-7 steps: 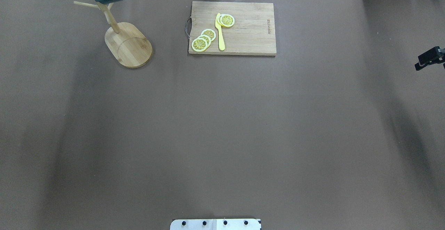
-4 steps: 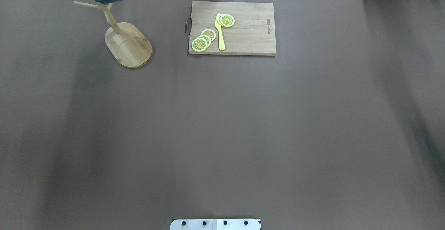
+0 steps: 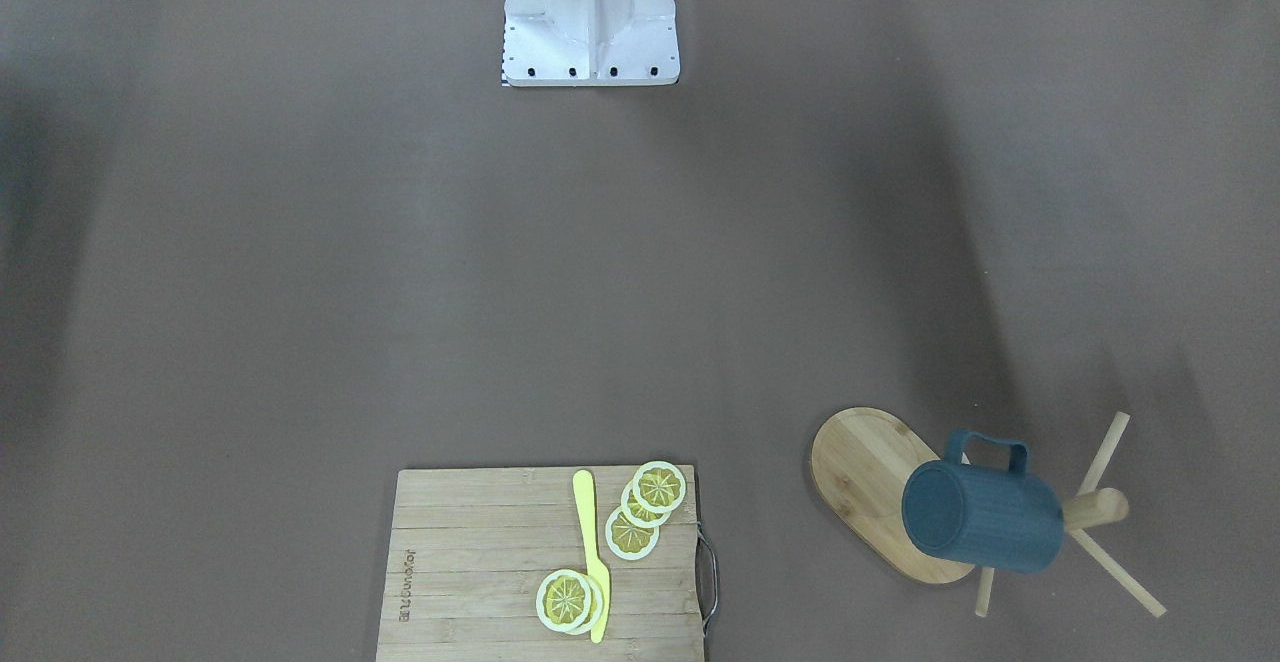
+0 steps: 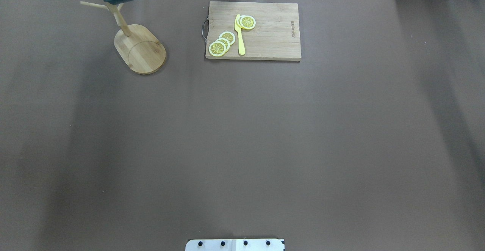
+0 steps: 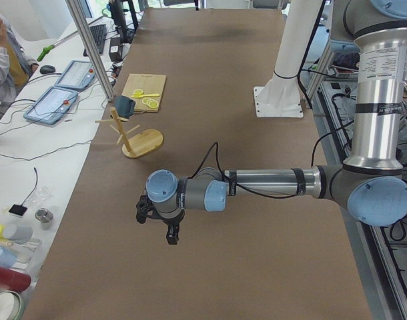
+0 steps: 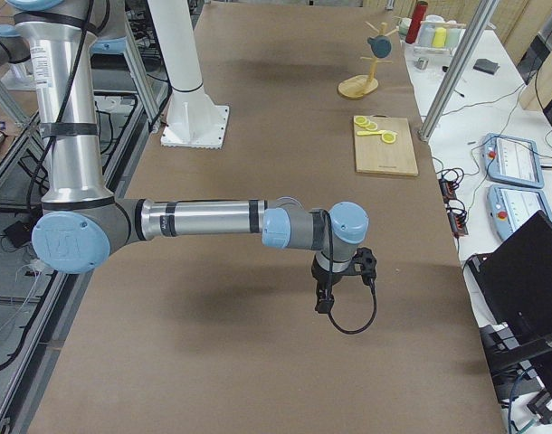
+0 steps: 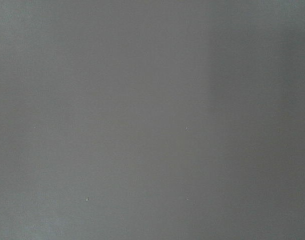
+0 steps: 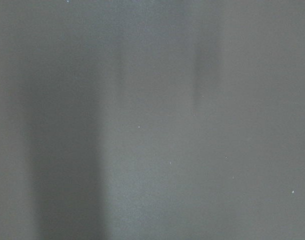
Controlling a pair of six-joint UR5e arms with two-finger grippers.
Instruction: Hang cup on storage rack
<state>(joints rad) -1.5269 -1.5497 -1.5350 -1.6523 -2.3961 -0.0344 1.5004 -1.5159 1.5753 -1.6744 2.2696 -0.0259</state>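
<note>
The cup (image 3: 980,517) is seen hung on the rack (image 3: 858,462) at the far-left edge of the counter (image 4: 242,148), while the left gripper (image 5: 157,217) and right gripper (image 6: 337,278) get caught only side-on over bare counter, so how wide the jaws sit can't be made out.

Noted: a rectangular bamboo cutting board (image 4: 271,35) lies flat on the brown table cover (image 4: 242,137), well apart from the left gripper (image 5: 171,238) and the right gripper (image 6: 322,306), bearing a yellow knife (image 4: 240,38) flanked by two clusters of overlapping lemon slices (image 4: 218,48).

left arm (image 5: 263,181): silver tubes, light-blue joint caps | left pincer (image 5: 170,235): black | pedestal (image 5: 291,47): white
</note>
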